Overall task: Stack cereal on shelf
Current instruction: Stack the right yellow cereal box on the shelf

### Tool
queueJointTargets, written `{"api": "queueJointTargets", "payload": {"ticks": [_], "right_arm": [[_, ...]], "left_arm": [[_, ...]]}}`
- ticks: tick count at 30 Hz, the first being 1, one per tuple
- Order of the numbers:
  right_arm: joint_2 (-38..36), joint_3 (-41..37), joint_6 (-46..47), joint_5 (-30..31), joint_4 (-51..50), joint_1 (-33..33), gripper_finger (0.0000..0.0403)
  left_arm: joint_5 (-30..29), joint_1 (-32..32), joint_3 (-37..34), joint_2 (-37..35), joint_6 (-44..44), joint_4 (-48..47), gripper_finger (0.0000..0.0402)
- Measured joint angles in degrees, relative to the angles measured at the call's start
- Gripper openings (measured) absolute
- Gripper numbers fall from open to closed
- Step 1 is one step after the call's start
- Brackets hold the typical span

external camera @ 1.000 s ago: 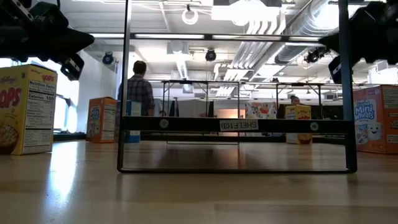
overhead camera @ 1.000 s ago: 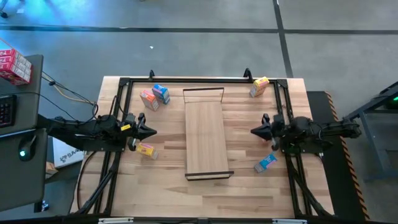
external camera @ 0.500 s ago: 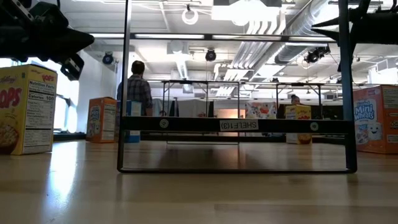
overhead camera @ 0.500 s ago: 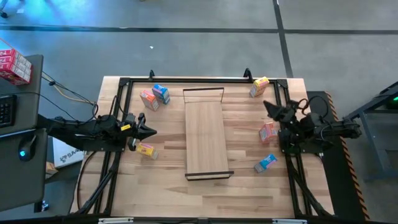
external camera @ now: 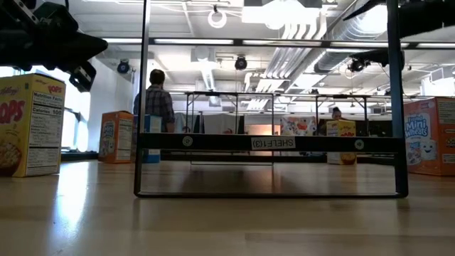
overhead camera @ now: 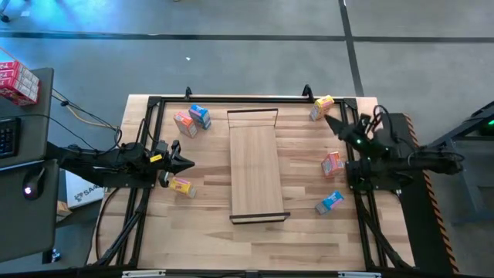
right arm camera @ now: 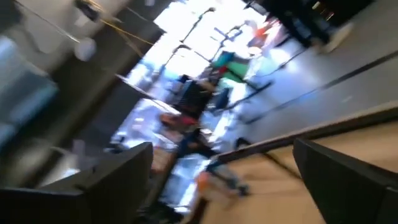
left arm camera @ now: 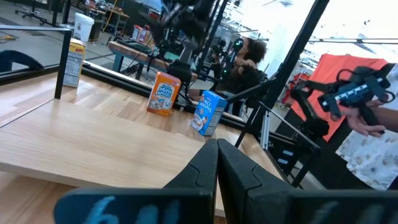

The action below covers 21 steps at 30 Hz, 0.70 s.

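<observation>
Plank table, long shelf at centre, apparently six cereal boxes scattered around it

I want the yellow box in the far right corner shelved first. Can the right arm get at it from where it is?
Probably yes: the right gripper, jaws open, sits beside the yellow box with nothing between them.

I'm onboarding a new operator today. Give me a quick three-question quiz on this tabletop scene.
1. True or false: a cereal box already lies on the shelf.
2. How many small cereal boxes stand or lie on the table? A) four B) six C) eight
3. Which gripper has its fingers spread apart, and which box is it closest to?

Key
1. False: the shelf panel is bare.
2. B: three on the left side, three on the right.
3. The right gripper, open beside the yellow box at the far right corner; the left gripper is shut, waiting near the shelf's left edge.
</observation>
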Motion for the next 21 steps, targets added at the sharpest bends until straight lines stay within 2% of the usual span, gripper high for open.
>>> {"api": "queueJointTargets", "payload": {"ticks": [5,7,12,17,21], "right_arm": [[12.41,13.33,-1.04,1.18,-17.96,-10.08,0.0381],[17.83,17.82,-2.06,-1.18,-24.16,-15.16,0.0379],[30.12,26.71,-7.03,-7.64,-31.64,-26.85,0.0378],[40.15,34.0,-4.61,-7.93,-39.53,-35.17,0.0378],[46.77,37.68,4.25,-9.59,-42.48,-39.46,0.0378]], "left_arm": [[0.0,0.0,0.0,0.0,-0.02,0.0,0.0],[0.0,0.0,-0.01,0.0,0.0,0.0,0.0],[0.0,0.0,0.0,-0.02,-0.02,0.02,0.0],[0.0,0.0,0.0,-0.01,-0.02,0.02,0.0],[0.0,0.0,0.0,0.0,0.0,0.02,0.0]]}}
